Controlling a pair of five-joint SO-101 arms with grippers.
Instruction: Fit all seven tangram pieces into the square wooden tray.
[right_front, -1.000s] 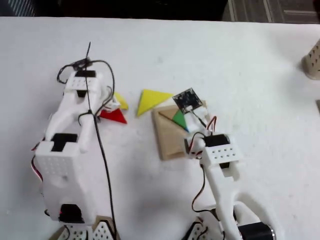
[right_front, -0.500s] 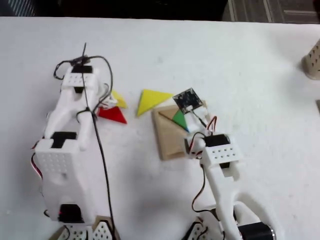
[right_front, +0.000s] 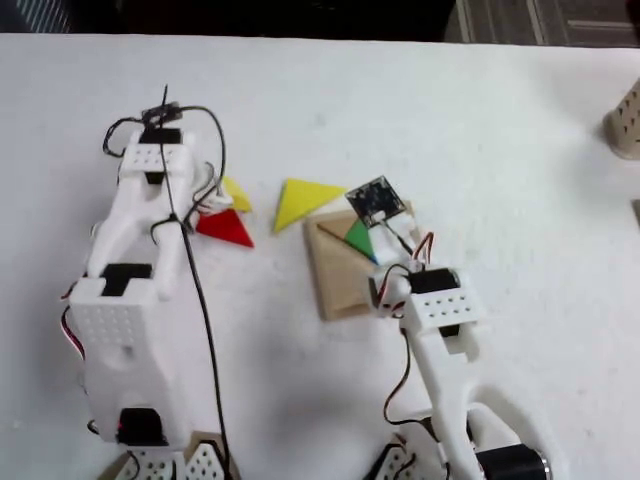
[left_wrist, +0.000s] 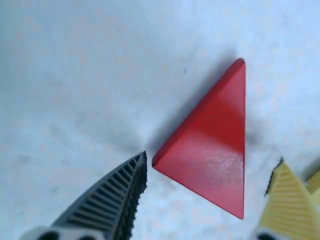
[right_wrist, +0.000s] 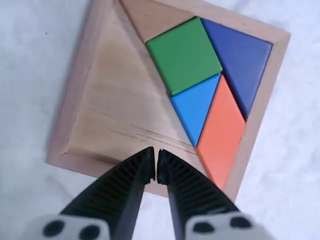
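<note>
The red triangle (left_wrist: 210, 150) lies flat on the white table between the spread fingers of my open left gripper (left_wrist: 205, 175); it also shows beside that arm as the red triangle (right_front: 226, 228). A small yellow triangle (right_front: 237, 193) and a large yellow triangle (right_front: 302, 199) lie close by. The square wooden tray (right_wrist: 105, 120) holds a green square (right_wrist: 184, 54), a dark blue triangle (right_wrist: 240, 57), a light blue triangle (right_wrist: 197, 105) and an orange parallelogram (right_wrist: 222, 135). My right gripper (right_wrist: 155, 162) hangs shut over the tray's near edge, holding nothing.
The tray's bare wooden half (right_front: 335, 270) lies on the side towards the left arm. A pale perforated object (right_front: 625, 120) stands at the table's right edge. Cables run along the left arm (right_front: 195, 260).
The left arm has shifted slightly away from the tray, leaving a little more of the red triangle and small yellow triangle uncovered. The right arm has stayed still.
</note>
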